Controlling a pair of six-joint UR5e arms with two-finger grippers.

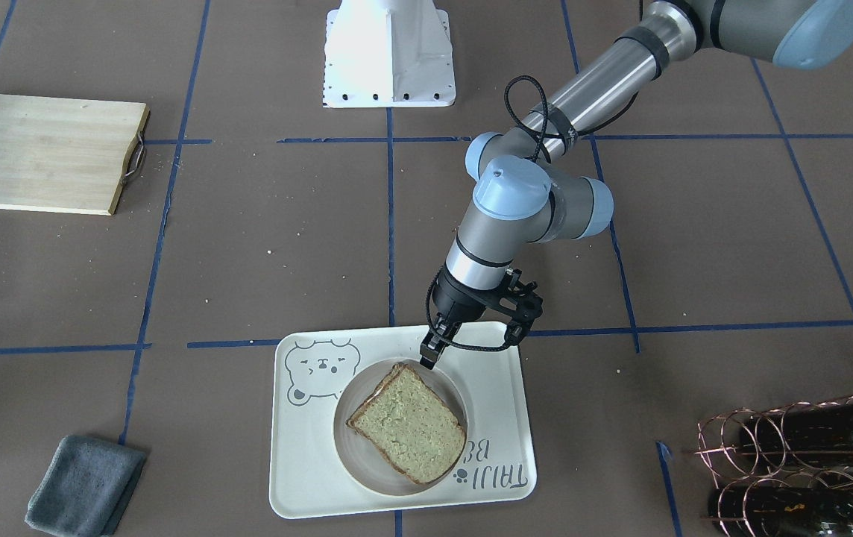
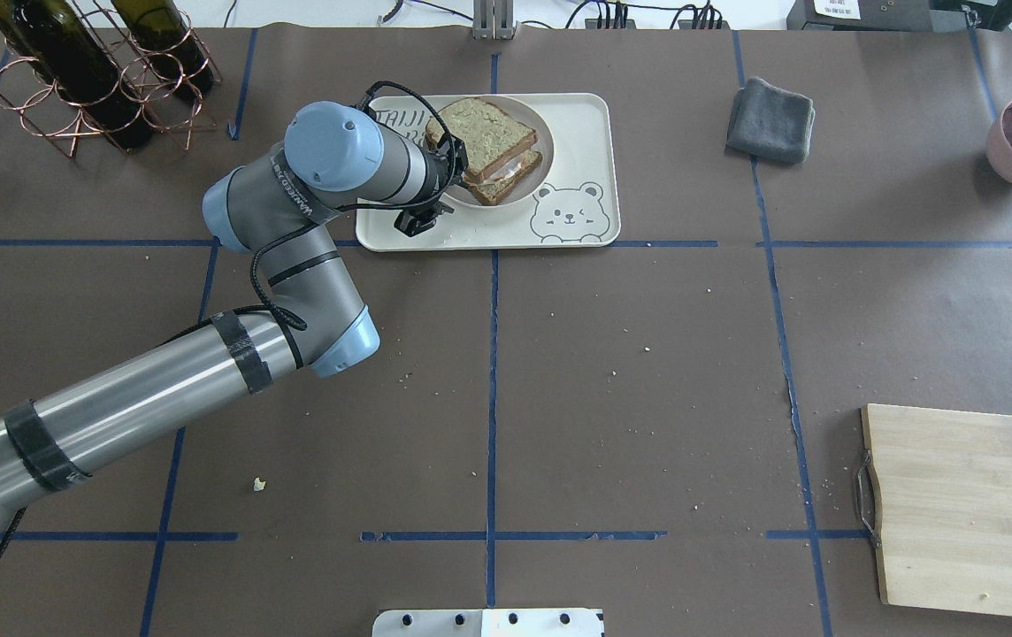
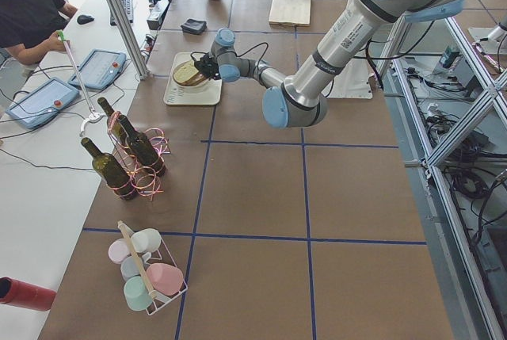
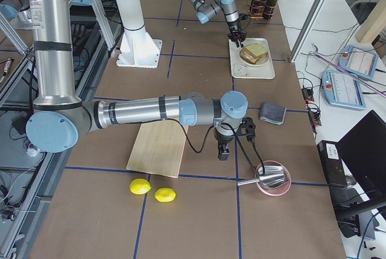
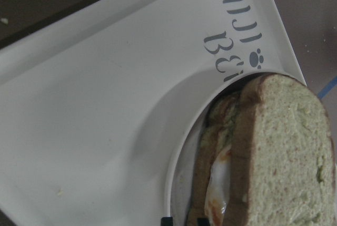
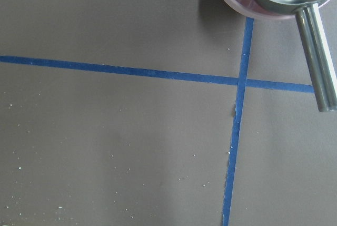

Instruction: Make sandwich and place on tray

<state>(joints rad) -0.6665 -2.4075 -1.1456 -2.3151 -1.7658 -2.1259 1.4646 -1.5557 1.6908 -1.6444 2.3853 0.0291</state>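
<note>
Black fingers of the left pincer point down at the near rim of a small round off-white plate, beside one corner of the sandwich. They stand close together, but they do not grip the rim. The sandwich lies on the plate: two slices of porous tan bread with dark brown crust, and between them a glossy white fried egg smeared orange-red. The plate sits in the tray, a smooth cream rounded rectangle with a raised rim, a grey bear face and grey lettering.

Seen from over the robot's shoulders, the tray rests at the far edge of the bench, just left of centre. The bench is matte brown, squared off with blue tape and dotted with crumbs. A folded grey cloth lies far right, a copper wire rack of dark bottles far left, and a pale wooden cutting board near right.

The right pincer hangs low beside a pink bowl holding a steel scoop; its state cannot be told. Past the far edge, a person in black sits at a white desk.
</note>
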